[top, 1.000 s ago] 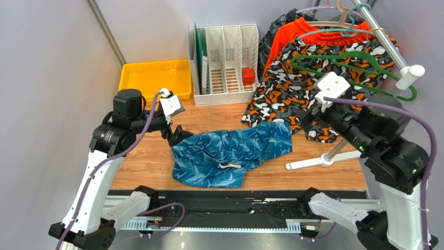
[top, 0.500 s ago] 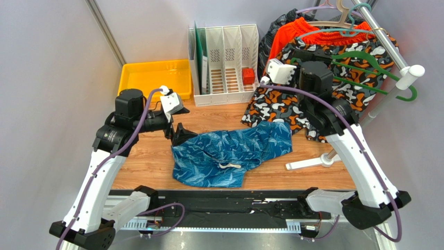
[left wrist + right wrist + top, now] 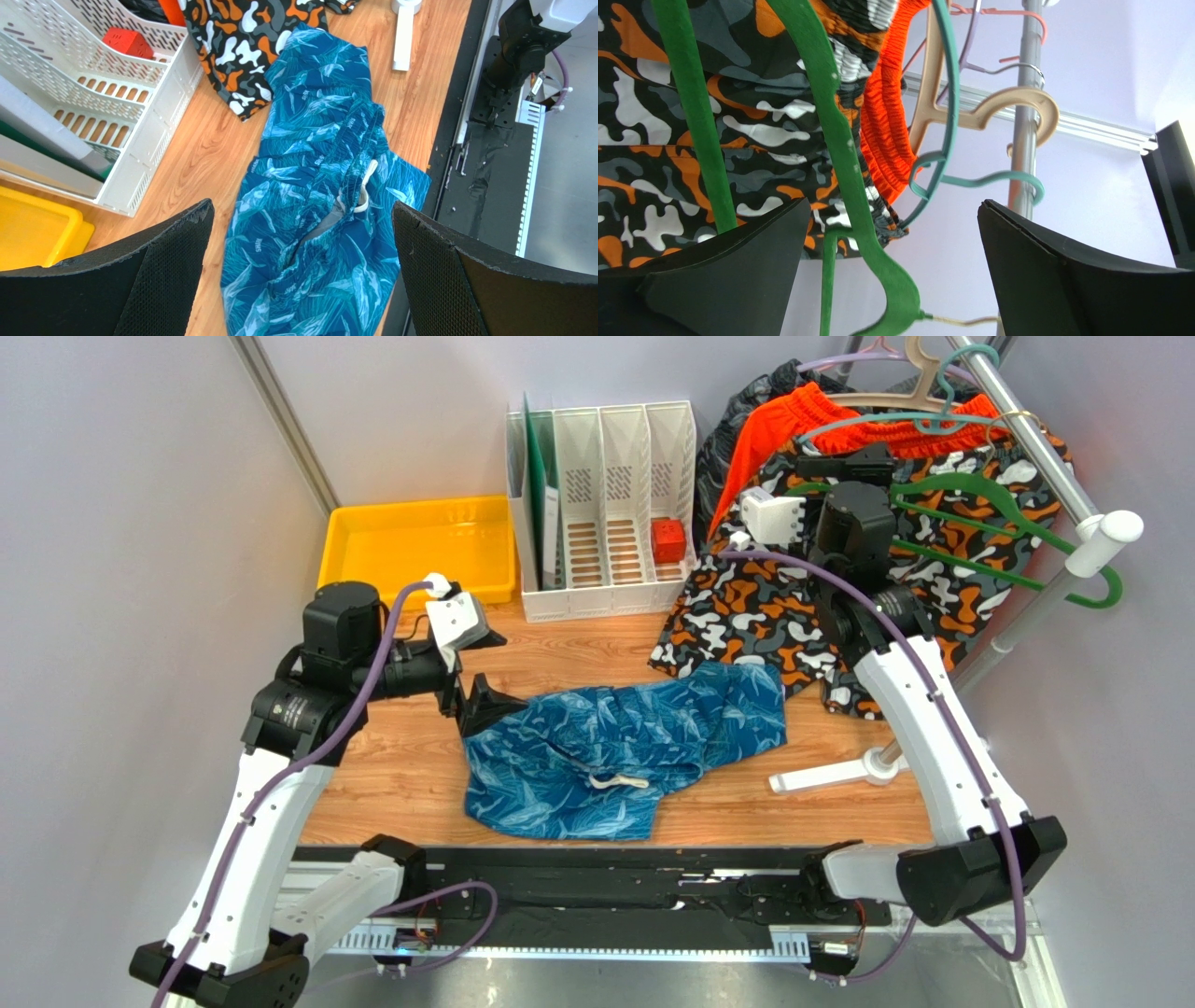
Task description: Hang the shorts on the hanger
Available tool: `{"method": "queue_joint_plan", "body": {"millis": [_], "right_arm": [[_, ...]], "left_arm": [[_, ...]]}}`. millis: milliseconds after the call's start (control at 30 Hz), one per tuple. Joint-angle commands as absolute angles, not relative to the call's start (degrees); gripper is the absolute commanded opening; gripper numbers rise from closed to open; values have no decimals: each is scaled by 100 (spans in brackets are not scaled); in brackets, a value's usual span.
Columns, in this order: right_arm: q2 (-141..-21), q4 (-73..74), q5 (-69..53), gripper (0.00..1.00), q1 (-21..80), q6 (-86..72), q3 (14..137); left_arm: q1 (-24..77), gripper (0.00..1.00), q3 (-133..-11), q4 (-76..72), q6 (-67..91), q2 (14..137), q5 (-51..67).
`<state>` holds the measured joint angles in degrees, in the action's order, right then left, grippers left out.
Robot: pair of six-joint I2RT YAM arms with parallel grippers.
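Up by the hanger [image 3: 842,150], held right jaws spread for the fetch, left jaws spread above the shorts [image 3: 316,203]; probably needed next to pinch its bar.

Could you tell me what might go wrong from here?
The open right gripper faces the green hanger, which hangs against the camouflage shorts: closing could pinch fabric too. The pale teal hanger beside it might snag. The blue shorts lie rumpled, so the open left gripper may catch one layer only.
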<state>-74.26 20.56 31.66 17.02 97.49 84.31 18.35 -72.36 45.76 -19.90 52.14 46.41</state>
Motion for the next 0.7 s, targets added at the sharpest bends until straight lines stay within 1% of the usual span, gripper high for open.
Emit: {"method": "queue_joint_plan", "body": {"millis": [0, 67, 167, 200, 267, 300, 367, 400, 467, 500, 533, 567, 667], "right_arm": [[-7611, 1275, 2716, 96, 1407, 10265, 8367], [-7752, 994, 2585, 95, 1266, 10397, 8271], [-7892, 713, 2497, 90, 1169, 10555, 8209], [-7919, 686, 2487, 84, 1160, 10582, 8209], [-7928, 545, 2426, 76, 1160, 10670, 8139], [-7902, 510, 2408, 70, 1151, 10731, 8086], [-7858, 378, 2338, 62, 1160, 10897, 7964], [-7849, 352, 2338, 47, 1160, 10951, 7937], [-7779, 220, 2294, 24, 1151, 11100, 7875], [-7744, 150, 2277, 10, 1160, 11135, 7805], [-7708, 54, 2224, 6, 1178, 11171, 7761], [-7638, -113, 2198, 1, 1178, 11249, 7726], [-7506, -106, 2074, 0, 1187, 11311, 7699]], "left_arm": [[1854, 99, -7321, 4693, -2118, 5212, 4702], [1854, 99, -7339, 4693, -2136, 5212, 4702], [1854, 99, -7330, 4693, -2101, 5247, 4720], [1854, 99, -7321, 4693, -2101, 5256, 4720], [1854, 99, -7313, 4693, -2118, 5247, 4702], [1854, 99, -7304, 4693, -2127, 5238, 4693], [1854, 99, -7312, 4693, -2153, 5221, 4676], [1854, 99, -7321, 4693, -2162, 5212, 4684], [1854, 99, -7347, 4702, -2180, 5221, 4658], [1854, 99, -7356, 4693, -2171, 5229, 4650], [1854, 99, -7365, 4693, -2171, 5229, 4649], [1854, 99, -7365, 4702, -2171, 5238, 4649], [1854, 99, -7365, 4693, -2171, 5282, 4676]]}}
